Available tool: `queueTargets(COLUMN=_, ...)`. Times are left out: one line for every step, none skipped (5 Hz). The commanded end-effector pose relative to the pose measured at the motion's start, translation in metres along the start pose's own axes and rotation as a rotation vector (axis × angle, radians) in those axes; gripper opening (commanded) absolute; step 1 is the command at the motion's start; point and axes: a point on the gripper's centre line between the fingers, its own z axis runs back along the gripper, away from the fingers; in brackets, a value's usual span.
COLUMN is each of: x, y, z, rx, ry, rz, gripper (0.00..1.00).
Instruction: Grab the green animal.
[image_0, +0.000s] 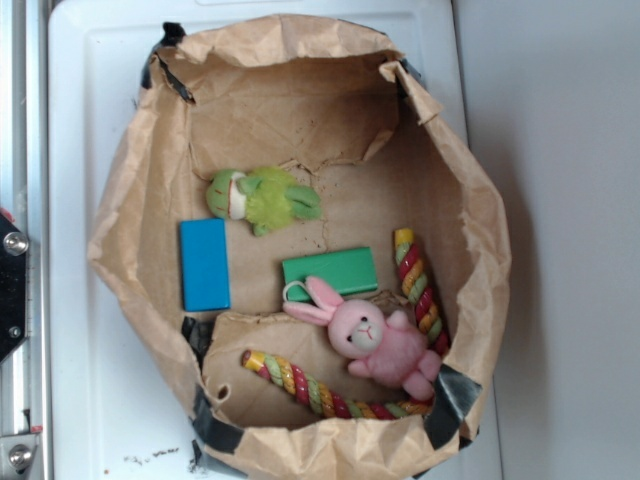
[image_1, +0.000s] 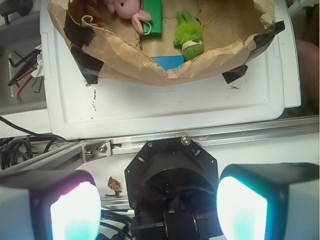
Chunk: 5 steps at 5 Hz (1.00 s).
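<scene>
The green animal (image_0: 263, 198) lay on its side inside the paper bag (image_0: 120, 190), near the back fold, apart from the blue block (image_0: 204, 264), green block (image_0: 330, 272) and pink bunny (image_0: 375, 338). The gripper (image_1: 159, 205) was outside the bag, over the rail, its fingers (image_1: 75, 212) wide apart and holding nothing. It seemed the reach was not yet begun.

No readable text, label, brand, number or sign on any surface in either view.
</scene>
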Motion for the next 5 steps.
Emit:
queueTargets(x=0.0, y=0.0, z=0.0, rx=0.0, ry=0.0, rz=0.0, gripper=1.0)
queueTargets(x=0.0, y=0.0, z=0.0, rx=0.0, ry=0.0, rz=0.0, gripper=1.0)
queueTargets(x=0.03, y=0.002, z=-0.001, rx=-0.008, ry=-0.03, rz=0.061, gripper=1.0)
queueTargets(x=0.052, y=0.001, z=-0.005, rx=0.016, ry=-0.053, rz=0.072, gripper=1.0)
queueTargets(x=0.069, y=0.002, z=-0.013, rx=0.029, ry=-0.051, rz=0.048, gripper=1.0)
